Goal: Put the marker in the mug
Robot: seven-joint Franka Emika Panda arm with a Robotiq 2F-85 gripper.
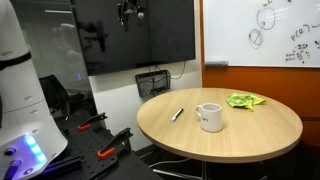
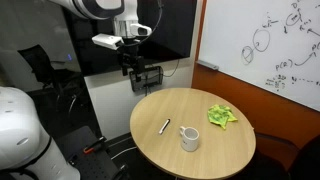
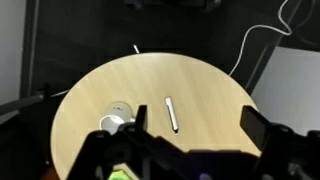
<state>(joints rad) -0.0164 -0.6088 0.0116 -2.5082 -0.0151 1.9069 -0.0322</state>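
A white marker (image 1: 177,114) lies on the round wooden table (image 1: 250,135), to one side of a white mug (image 1: 209,117) that stands upright. Both also show in an exterior view, the marker (image 2: 165,126) and the mug (image 2: 189,138). My gripper (image 2: 129,63) hangs high above the table, and shows at the top of an exterior view (image 1: 128,12). In the wrist view the gripper (image 3: 195,116) is open and empty. The marker (image 3: 172,113) lies far below between its fingers, and the mug (image 3: 115,121) stands by the left finger.
A green cloth (image 1: 244,100) lies on the table behind the mug, and shows in an exterior view (image 2: 222,116). A whiteboard (image 2: 275,50) hangs on the wall. A black screen (image 1: 140,35) and a wire basket (image 2: 150,79) are behind the table. An office chair (image 2: 45,68) stands to the side.
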